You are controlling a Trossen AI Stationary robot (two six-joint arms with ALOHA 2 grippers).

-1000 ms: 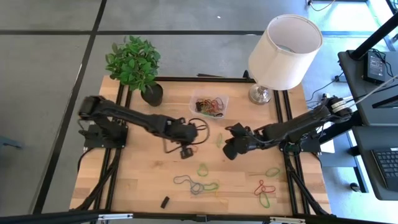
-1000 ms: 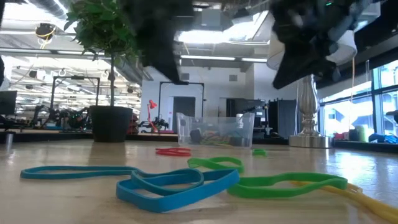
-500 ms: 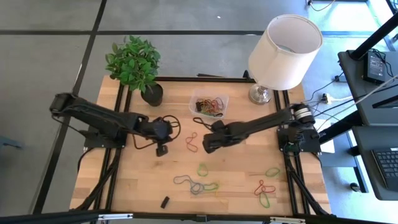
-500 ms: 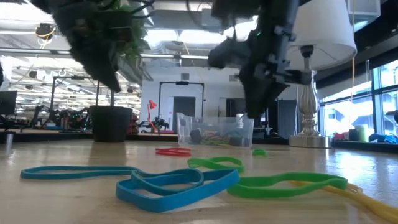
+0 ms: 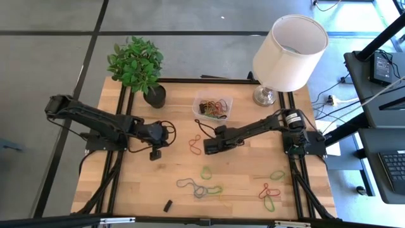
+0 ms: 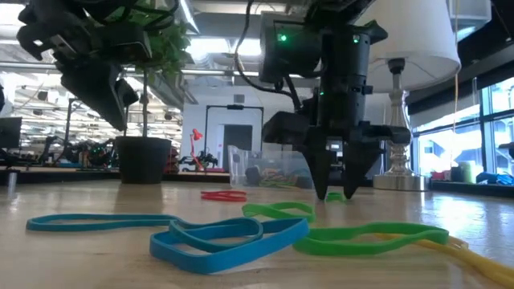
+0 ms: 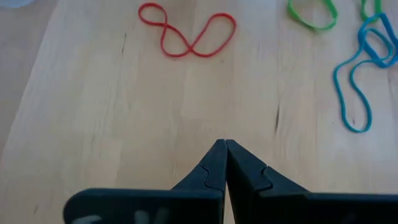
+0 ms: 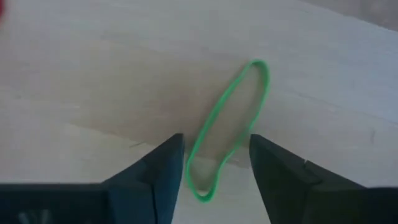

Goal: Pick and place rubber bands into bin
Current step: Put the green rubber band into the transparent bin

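My right gripper [image 5: 209,148] [image 8: 214,165] stands open, low over the table's middle. Its two fingers stand on either side of the near end of a green rubber band [image 8: 229,121] that lies flat on the wood; I see no touch. In the low view its tips [image 6: 336,191] reach almost down to the table. My left gripper [image 5: 154,152] [image 7: 225,144] is shut, holds nothing and hovers left of the middle. A red rubber band [image 5: 195,144] [image 7: 186,36] lies between the two grippers. The clear bin [image 5: 197,101] at the back holds several bands.
More rubber bands lie near the front: green [image 5: 206,171], blue and green [image 5: 201,188], green [image 5: 277,174], red and yellow [image 5: 269,193]. A small black block [image 5: 168,206] lies at the front edge. A plant pot [image 5: 155,95] and a lamp [image 5: 266,95] stand at the back.
My right gripper has moved toward the table's left edge and come down over the green band, and it has opened. My left gripper, still shut, has drawn back toward the table's left edge.
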